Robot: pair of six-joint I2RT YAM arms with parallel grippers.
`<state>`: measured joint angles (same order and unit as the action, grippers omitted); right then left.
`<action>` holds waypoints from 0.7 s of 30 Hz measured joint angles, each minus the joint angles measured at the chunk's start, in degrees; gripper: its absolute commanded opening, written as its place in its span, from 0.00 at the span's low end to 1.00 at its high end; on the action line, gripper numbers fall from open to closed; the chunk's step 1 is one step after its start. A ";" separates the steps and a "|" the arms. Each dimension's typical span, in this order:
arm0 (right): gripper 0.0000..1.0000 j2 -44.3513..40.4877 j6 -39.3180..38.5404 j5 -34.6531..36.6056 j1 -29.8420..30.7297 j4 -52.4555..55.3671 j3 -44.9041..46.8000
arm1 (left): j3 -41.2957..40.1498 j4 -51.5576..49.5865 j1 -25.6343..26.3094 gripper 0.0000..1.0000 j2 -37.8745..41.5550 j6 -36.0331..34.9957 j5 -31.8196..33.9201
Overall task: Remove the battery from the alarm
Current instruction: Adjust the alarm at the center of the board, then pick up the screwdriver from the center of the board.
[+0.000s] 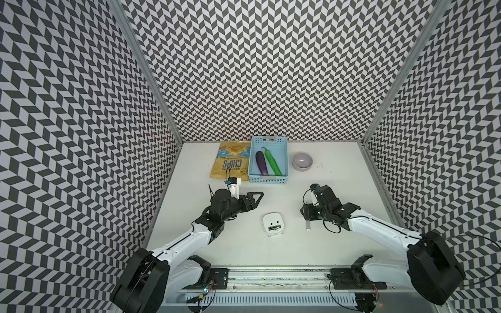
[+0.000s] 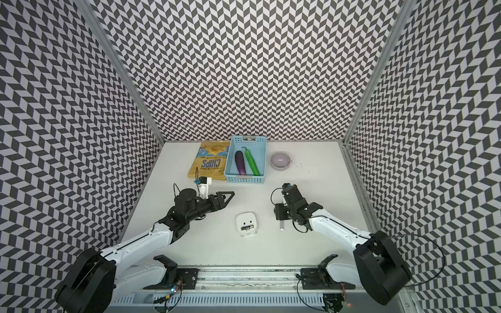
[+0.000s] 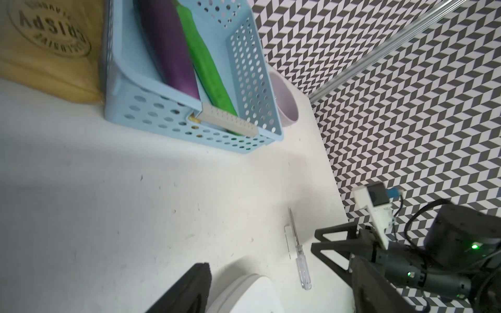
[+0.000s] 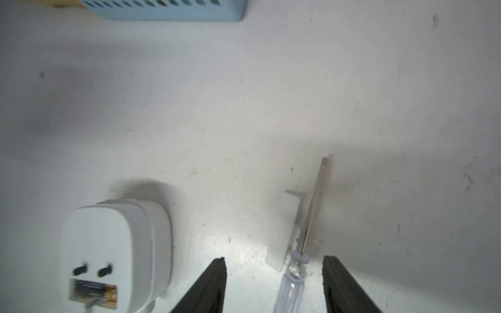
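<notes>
The alarm [image 1: 273, 220] lies face down mid-table, its white back up. The battery [image 1: 273, 229] sits in the slot, black with a gold end [image 4: 93, 294]. My left gripper [image 1: 259, 200] hovers behind and left of the alarm, open and holding nothing; in the left wrist view the alarm [image 3: 244, 295] shows between its wide jaws. To the right of the alarm, my right gripper [image 1: 307, 214] is open and low over the table. A clear-handled screwdriver [image 4: 294, 281] lies between its fingers, untouched, with a flat white cover piece [image 4: 284, 244] beside it.
At the back stands a blue basket [image 1: 268, 179] with a purple eggplant [image 1: 261, 162] and a green vegetable [image 1: 272, 161]. A yellow chips bag [image 1: 233, 162] lies left of it and a pale bowl [image 1: 302, 161] to its right. Patterned walls enclose three sides.
</notes>
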<state>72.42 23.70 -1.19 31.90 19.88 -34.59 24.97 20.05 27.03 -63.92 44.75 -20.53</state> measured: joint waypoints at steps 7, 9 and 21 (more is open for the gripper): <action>0.48 2.64 3.69 2.78 4.44 1.49 2.51 | 2.25 -0.07 -0.09 0.82 -2.54 -0.57 0.22; 0.41 2.69 4.48 3.21 5.40 1.38 3.04 | 2.25 -0.07 -0.09 0.82 -2.62 -0.57 0.22; 0.07 -0.11 7.04 8.94 5.92 4.76 3.23 | 2.43 -1.95 -1.68 0.83 -0.07 -1.70 0.04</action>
<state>72.31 30.74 7.75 37.82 24.64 -31.35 27.40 18.11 25.34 -63.99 43.05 -20.49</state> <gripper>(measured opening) 0.173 0.825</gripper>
